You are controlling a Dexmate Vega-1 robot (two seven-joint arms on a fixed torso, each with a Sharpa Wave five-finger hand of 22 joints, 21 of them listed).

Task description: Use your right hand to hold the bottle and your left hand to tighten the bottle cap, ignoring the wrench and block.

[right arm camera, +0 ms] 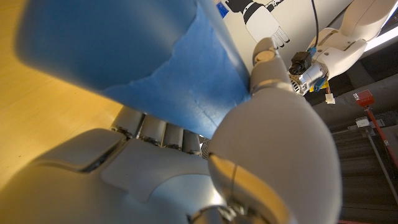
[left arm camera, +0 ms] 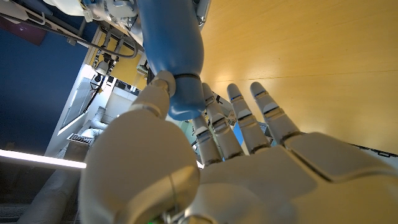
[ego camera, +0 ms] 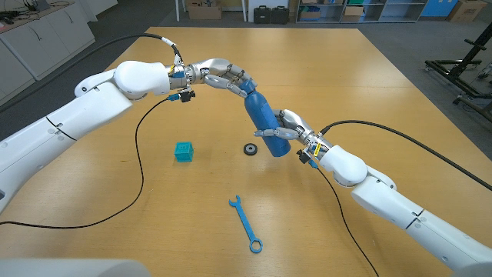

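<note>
Smooth blue bottle (ego camera: 266, 123) tilted in both hands.

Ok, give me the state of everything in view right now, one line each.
Bottle: lifted off the table, tilted, top end toward the left hand.
Cap: on the bottle; how tight, cannot tell.
Right hand: grips the bottle's lower body.
Left hand: fingers around the cap end.
Wrench: lying flat on the table, untouched.
Block: sitting on the table, untouched.
Black ring: lying on the table beside the bottle.
</note>
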